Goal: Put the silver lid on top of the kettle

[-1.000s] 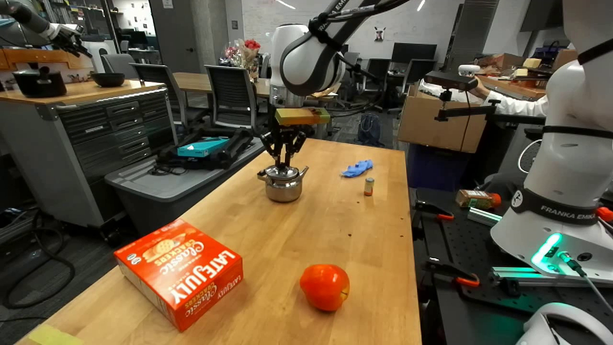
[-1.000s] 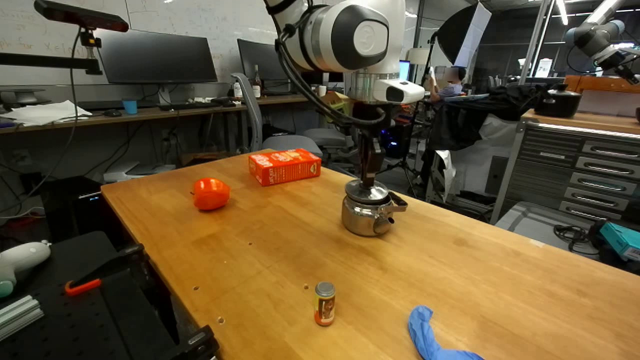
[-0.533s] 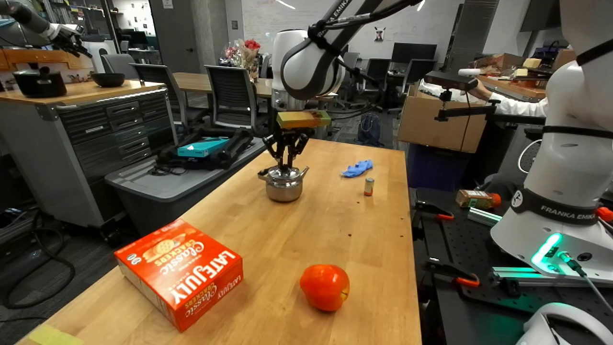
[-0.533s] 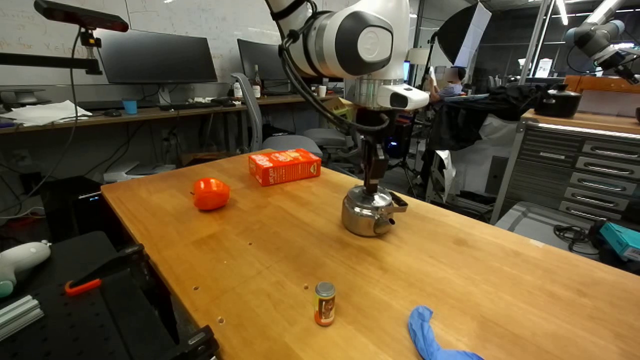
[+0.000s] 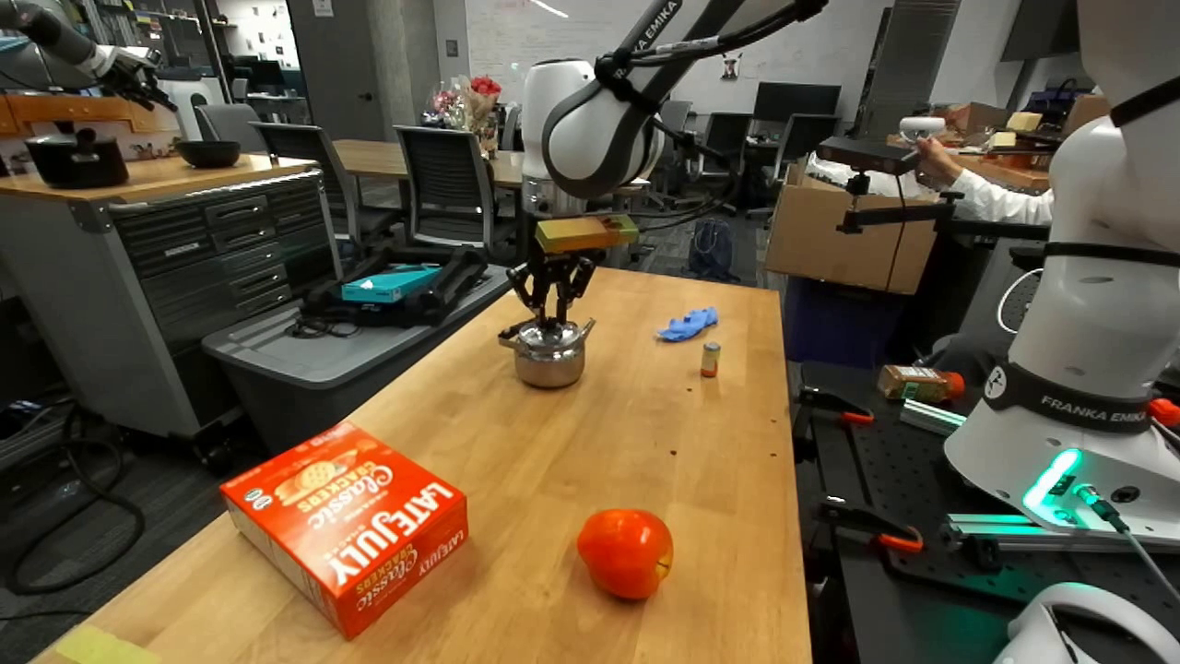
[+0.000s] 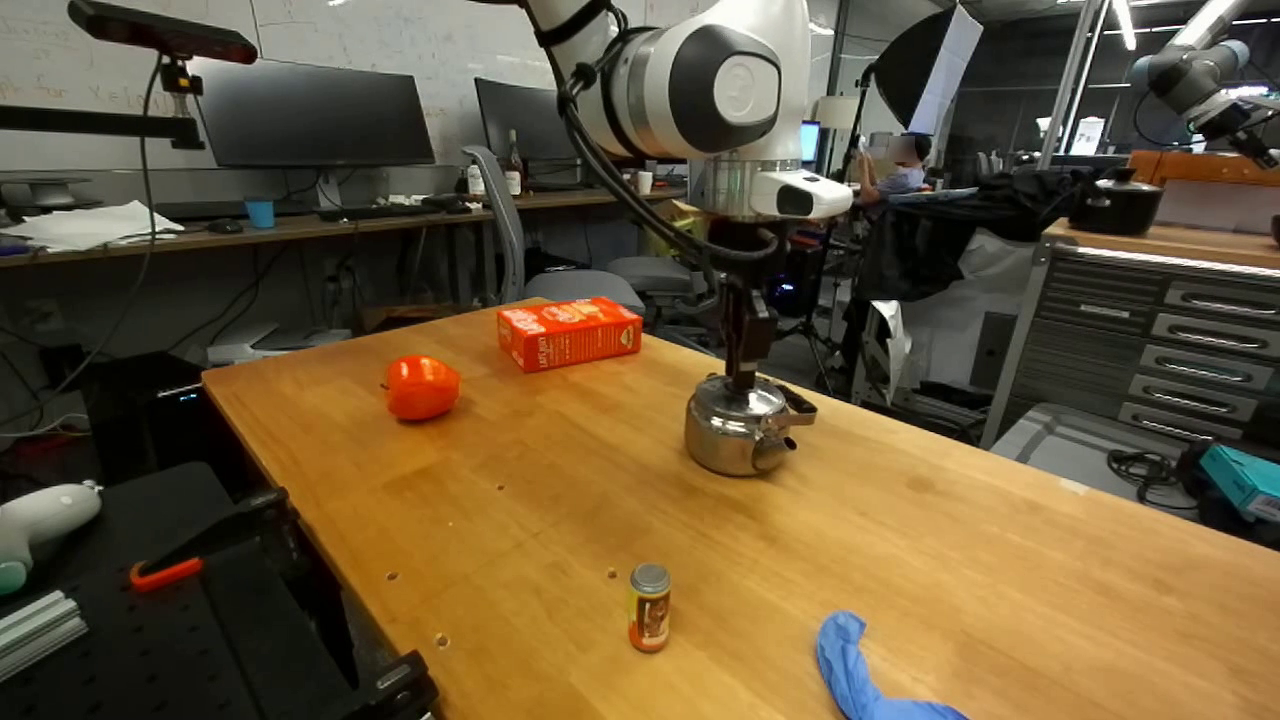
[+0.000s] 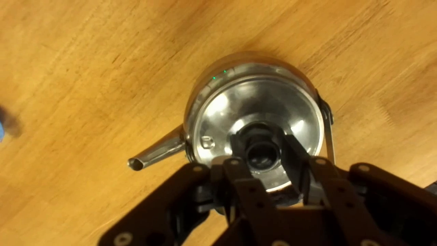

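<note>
With the silver lid [image 7: 258,102] on the kettle [image 6: 728,440], finish opening the fingers to release its knob.

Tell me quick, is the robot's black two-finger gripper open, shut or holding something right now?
Gripper: partly open and still opening, letting go of the round silver metal lid's black knob.

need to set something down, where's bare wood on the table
Free on the table: between cracker box and tomato; between tomato and small can, save small holes; between kettle and blue glove. Crowded: right at the kettle, with the silver lid on top and the gripper at the lid.
</note>
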Controlling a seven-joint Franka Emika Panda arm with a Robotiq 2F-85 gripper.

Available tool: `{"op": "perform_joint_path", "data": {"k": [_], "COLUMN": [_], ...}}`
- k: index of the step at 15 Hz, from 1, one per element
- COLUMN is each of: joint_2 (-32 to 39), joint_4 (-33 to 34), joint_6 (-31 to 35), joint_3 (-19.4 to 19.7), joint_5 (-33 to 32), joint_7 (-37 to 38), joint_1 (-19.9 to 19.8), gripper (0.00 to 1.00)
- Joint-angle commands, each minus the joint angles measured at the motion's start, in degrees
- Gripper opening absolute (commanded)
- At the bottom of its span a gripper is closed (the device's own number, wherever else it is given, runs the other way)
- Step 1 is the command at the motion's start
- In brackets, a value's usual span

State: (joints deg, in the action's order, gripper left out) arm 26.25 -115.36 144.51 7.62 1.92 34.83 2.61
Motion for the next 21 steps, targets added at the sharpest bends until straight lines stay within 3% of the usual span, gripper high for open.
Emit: {"op": "perform_joint_path", "data": {"k": [1,5,9,13,21], "joint_2": [-2.7,-8.5,-15.2,-21.3,-30.8], "joint_4": [-1.9,-4.9,-8.0,-10.1,-14.6], "joint_6": [0.2,0.5,-1.5,-8.2,-18.2], "joint_3": [-0.2,-2.6,-5.3,-7.5,-6.9], "joint_5": [0.0,2.4,7.0,12.8,13.7], "joint_7": [-1.2,-4.5,-11.5,-21.6,-34.4], "joint_1": [1.0,0.5,-0.6,-1.9,-1.6], "gripper": [0.68,0.99,1.0,0.99,1.0]}}
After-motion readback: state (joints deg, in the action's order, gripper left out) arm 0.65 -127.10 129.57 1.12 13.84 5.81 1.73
